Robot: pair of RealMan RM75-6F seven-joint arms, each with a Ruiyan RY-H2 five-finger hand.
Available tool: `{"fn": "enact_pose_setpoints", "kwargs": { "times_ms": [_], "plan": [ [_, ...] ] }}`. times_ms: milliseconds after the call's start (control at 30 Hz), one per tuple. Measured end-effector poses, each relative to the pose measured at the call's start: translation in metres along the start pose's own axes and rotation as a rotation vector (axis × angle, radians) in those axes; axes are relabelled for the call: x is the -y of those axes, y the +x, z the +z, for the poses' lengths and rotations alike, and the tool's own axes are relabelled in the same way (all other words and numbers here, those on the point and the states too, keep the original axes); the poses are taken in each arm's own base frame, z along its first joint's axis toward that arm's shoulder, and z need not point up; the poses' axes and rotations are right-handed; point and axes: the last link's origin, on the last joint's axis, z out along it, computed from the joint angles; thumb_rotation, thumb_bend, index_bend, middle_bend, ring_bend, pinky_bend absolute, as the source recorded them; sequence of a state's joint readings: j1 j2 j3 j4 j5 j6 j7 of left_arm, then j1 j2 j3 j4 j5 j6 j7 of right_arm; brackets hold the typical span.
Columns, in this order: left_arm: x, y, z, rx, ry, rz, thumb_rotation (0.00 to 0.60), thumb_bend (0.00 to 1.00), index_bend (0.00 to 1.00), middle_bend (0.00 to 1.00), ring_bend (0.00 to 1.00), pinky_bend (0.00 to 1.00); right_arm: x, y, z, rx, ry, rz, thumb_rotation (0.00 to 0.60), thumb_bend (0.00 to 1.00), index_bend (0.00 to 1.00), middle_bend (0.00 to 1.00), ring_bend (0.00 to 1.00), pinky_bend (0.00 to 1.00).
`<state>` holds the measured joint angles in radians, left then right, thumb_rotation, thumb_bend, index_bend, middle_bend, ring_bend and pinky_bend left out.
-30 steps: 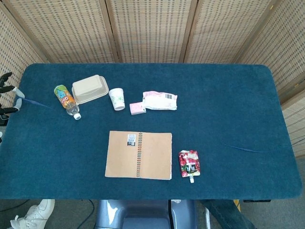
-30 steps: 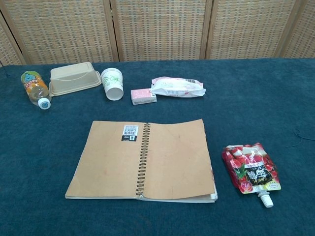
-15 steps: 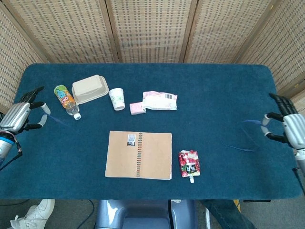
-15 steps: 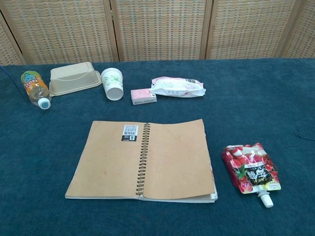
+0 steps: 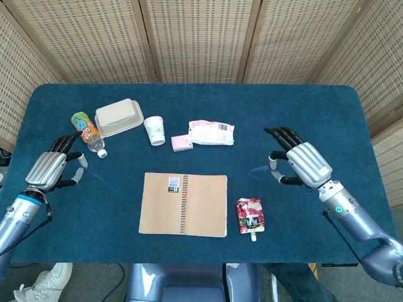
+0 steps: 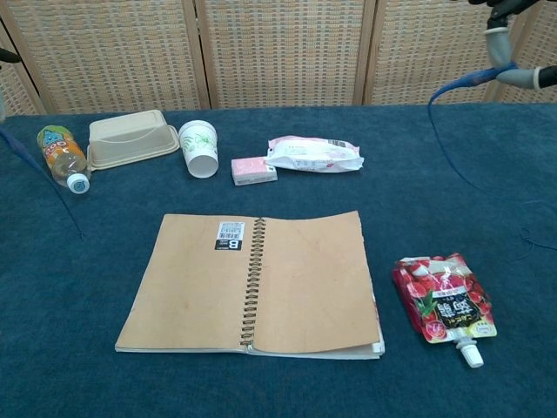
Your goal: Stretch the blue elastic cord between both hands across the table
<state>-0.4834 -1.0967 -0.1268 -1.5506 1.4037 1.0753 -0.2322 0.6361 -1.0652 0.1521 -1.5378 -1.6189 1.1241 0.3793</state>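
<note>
Both hands hang over the blue table (image 5: pixel 302 113), one at each side of the notebook (image 5: pixel 183 204). The left hand (image 5: pixel 55 167) sits near the table's left edge, just below the bottle (image 5: pixel 86 132), with its fingers stretched forward and thumb and a finger pinching one end of the blue cord (image 6: pixel 461 148); from there a thin blue strand runs down toward the cloth, seen in the chest view as a line slanting past the bottle. The right hand (image 5: pixel 301 162) is to the right of the notebook and above the red pouch (image 5: pixel 250 216), its fingers also reaching forward while thumb and a finger pinch the other end of the cord. In the chest view that end hangs from the fingertips (image 6: pixel 499 39) at the top right corner and drops in a slack curve to the table surface, trailing off toward the right edge. The cord is hard to follow against the blue cloth, so its middle run cannot be traced. Behind the notebook stand a tan lidded box (image 5: pixel 119 117), a paper cup (image 5: pixel 154 130) on its side, a small pink packet (image 5: pixel 182 143) and a white wrapped pack (image 5: pixel 211 133) touching it.
</note>
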Motion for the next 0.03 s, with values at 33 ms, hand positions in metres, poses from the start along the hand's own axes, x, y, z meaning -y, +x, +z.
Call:
{"fn": "enact_pose_setpoints", "kwargs": {
  "times_ms": [33],
  "plan": [
    [-0.0037,-0.0024,-0.0003,0.003,-0.005,-0.003,0.600,0.53,0.82,0.00,0.00,0.00,0.0039,-0.0014,0.0022,0.005,0.002,-0.004,0.600,0.82,0.77,0.11,0.00,0.00]
  ]
}}
